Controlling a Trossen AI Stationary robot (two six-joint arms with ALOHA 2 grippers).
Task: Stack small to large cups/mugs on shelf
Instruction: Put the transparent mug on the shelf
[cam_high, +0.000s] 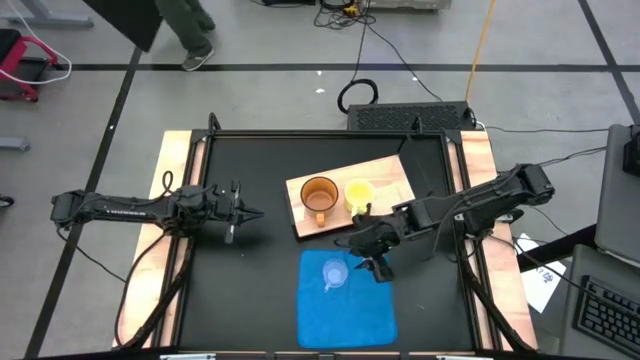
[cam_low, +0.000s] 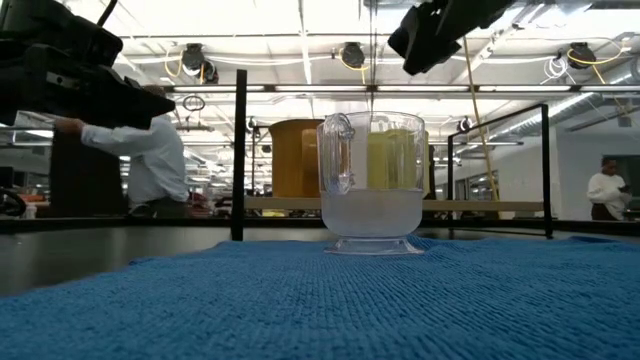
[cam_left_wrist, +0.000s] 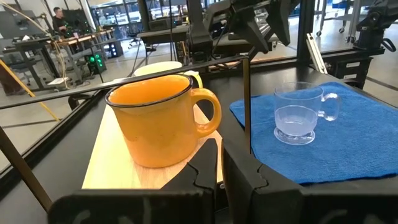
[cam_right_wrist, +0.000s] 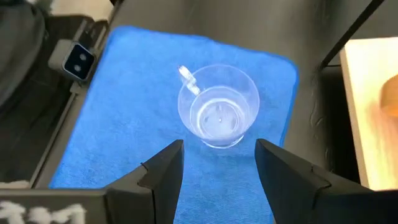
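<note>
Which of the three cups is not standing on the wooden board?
The small clear cup: it stands alone on the blue mat, away from the two mugs.

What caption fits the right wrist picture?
Open right gripper hovers above the clear cup on the blue mat.

Two dark, nearly black robot arms, each built of slim jointed segments. The left arm (cam_high: 130, 208) shows a faint line of pale lettering along its long forearm link and thin black cables looping beside its wrist. The right arm (cam_high: 480, 200) is blockier at the elbow, with cabling along its links. Each ends in a two-finger tool — the left tool (cam_left_wrist: 219, 180) has matte black fingers with angular, stepped inner edges and a squared housing behind them. The right tool (cam_right_wrist: 219, 171) has two broad, dark grey fingers with bevelled, faceted tips.
</note>
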